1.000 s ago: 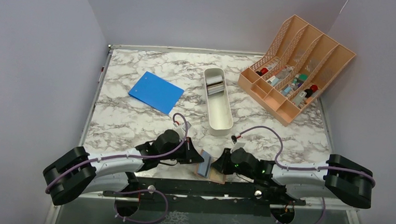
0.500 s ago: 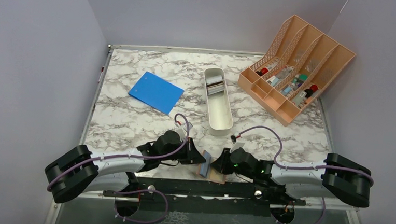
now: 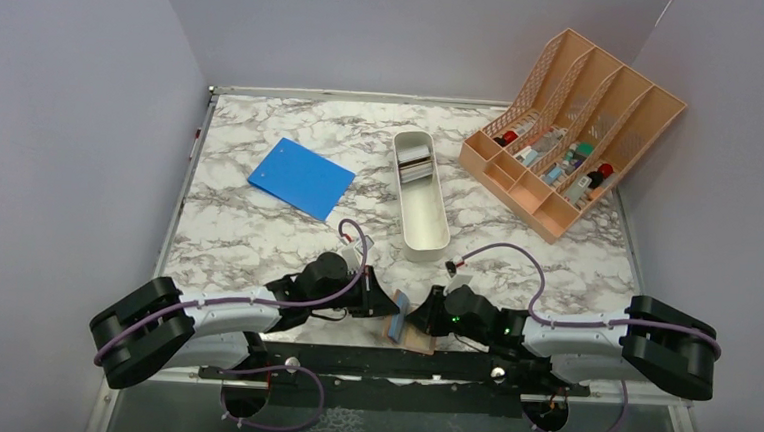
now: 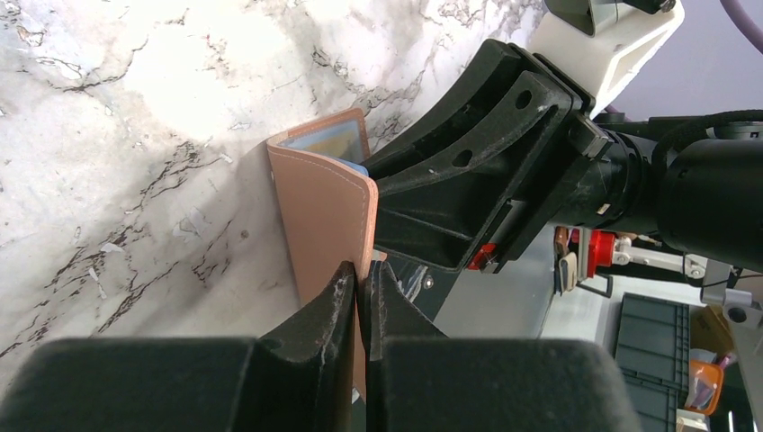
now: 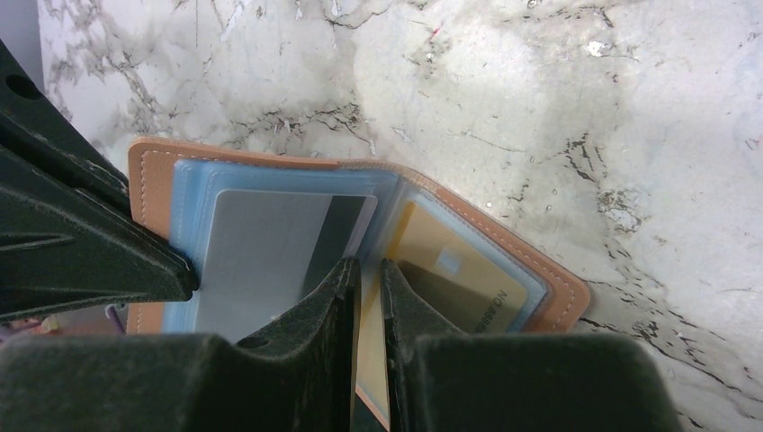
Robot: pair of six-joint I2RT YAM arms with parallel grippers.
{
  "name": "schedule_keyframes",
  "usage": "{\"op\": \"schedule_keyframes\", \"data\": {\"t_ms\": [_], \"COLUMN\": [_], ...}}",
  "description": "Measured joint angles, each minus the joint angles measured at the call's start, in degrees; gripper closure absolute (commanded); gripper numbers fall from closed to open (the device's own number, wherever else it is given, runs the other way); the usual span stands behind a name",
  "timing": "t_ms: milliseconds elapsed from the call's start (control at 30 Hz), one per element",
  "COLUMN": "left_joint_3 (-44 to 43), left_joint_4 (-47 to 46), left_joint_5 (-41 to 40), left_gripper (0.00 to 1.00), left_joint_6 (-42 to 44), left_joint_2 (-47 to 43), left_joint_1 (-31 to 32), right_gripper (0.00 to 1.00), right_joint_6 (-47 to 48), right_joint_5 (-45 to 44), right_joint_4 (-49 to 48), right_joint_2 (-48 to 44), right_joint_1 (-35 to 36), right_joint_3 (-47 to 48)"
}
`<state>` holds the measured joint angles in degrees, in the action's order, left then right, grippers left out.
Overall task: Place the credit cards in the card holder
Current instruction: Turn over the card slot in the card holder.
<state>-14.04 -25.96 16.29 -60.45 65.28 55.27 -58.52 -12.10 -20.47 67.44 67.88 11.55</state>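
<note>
I am holding the small brown leather-like folding card holder (image 3: 394, 326) in my left jaws, at the near edge of the white-and-grey marble table (image 3: 246, 238). My left jaws are pinching together on the free edge of its brown cover (image 4: 324, 216), which is standing up off the table and running straight away from my fingertips (image 4: 335, 301). My right jaws are nearly together over the holder's blue-grey inside. Both sets are at the same holder and facing each other across it, close together.

Just left of my right jaws, a silver-grey plastic credit card with a dark stripe (image 5: 270, 247) is sitting in a clear sleeve. Just right of them, a gold-brown credit card (image 5: 459, 283) is lying in the opposite sleeve, over the half of the cover that is resting flat on the marble.

Well ahead of both jaws, roughly between them, a long white oblong tray (image 3: 426, 224) is lying lengthwise, with more cards (image 3: 416, 164) sitting at its far end; I cannot make out their colours. Ahead and to the left of my left jaws, a flat blue notebook (image 3: 301, 178) is lying on the table. Far ahead and to the right of my right jaws, a peach lattice desk organiser (image 3: 606, 94) is standing in the corner.
</note>
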Motion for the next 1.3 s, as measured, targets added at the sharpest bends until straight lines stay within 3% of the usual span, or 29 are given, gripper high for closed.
{"op": "schedule_keyframes", "data": {"t_ms": [333,500,633,1300], "left_joint_3": [0.6,0.6,0.6,0.6], "left_joint_4": [-2.3,-3.0,-3.4,-7.7], "left_joint_5": [0.0,0.0,0.0,0.8], "left_gripper": [0.99,0.92,1.00,1.00], "left_joint_6": [-0.1,-0.1,-0.1,-0.4], "left_joint_2": [1.2,1.6,1.9,5.2], "left_joint_1": [0.4,0.5,0.6,0.7], "right_gripper": [0.77,0.76,0.74,0.63], "right_joint_6": [0.0,-0.1,-0.3,-1.5], "right_joint_5": [0.0,0.0,0.0,-0.1], "right_joint_4": [0.1,0.2,0.1,1.1], "right_joint_2": [-0.8,-0.9,-0.9,-3.0], "right_joint_1": [0.0,0.0,0.0,0.0], "right_joint_3": [-0.4,-0.4,-0.4,-0.9]}}
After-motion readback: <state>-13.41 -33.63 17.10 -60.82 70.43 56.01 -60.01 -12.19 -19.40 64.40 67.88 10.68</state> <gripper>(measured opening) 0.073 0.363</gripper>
